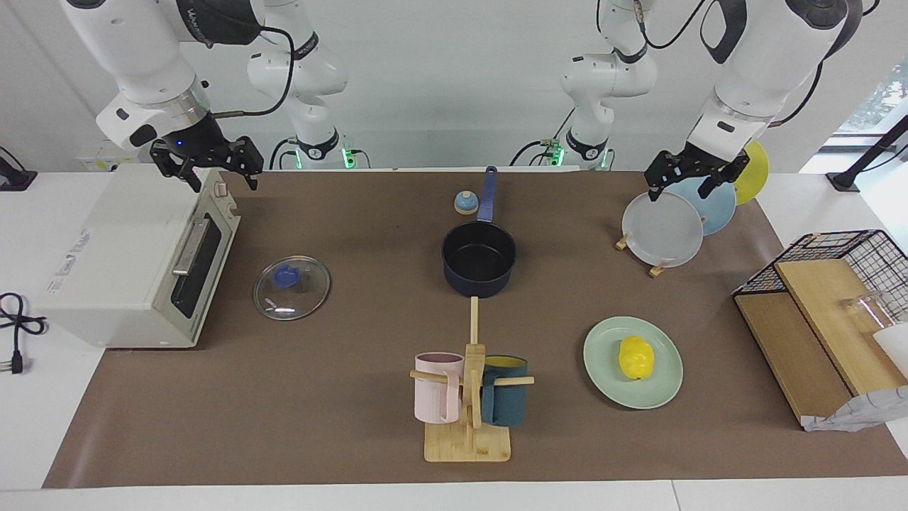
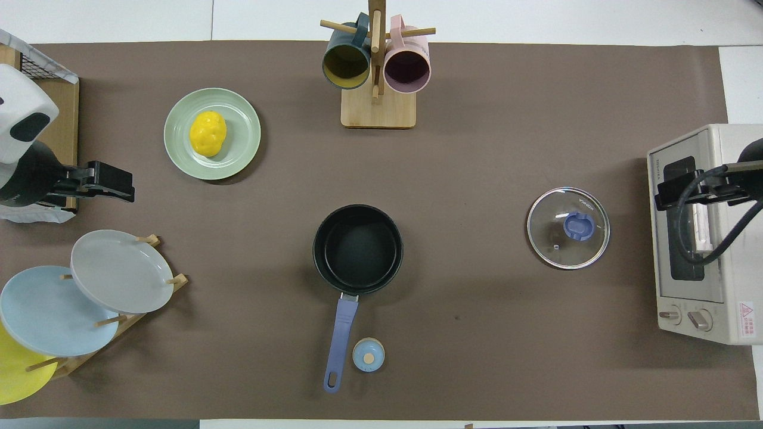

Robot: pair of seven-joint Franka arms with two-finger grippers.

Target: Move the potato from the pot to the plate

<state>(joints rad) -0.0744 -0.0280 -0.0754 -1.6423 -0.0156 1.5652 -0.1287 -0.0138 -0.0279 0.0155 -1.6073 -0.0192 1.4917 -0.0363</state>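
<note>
The yellow potato (image 1: pixel 635 357) (image 2: pixel 207 133) lies on the mint-green plate (image 1: pixel 663 385) (image 2: pixel 239 150), farther from the robots than the pot, toward the left arm's end of the table. The navy pot (image 1: pixel 479 255) (image 2: pixel 357 247) stands mid-table, empty, with its blue handle pointing toward the robots. My left gripper (image 1: pixel 682 190) (image 2: pixel 116 183) is open and empty, raised over the table by the dish rack. My right gripper (image 1: pixel 223 181) (image 2: pixel 670 192) is open and empty, raised over the toaster oven.
A glass lid (image 1: pixel 292 287) (image 2: pixel 568 227) lies beside a toaster oven (image 1: pixel 135 262) (image 2: pixel 703 250). A mug tree (image 1: pixel 468 397) (image 2: pixel 375 65) holds two mugs. A dish rack (image 1: pixel 663 231) (image 2: pixel 119 271) holds grey, light blue and yellow plates. A wire basket (image 1: pixel 837 298) and a small blue knob (image 1: pixel 465 204) (image 2: pixel 368 354) are also here.
</note>
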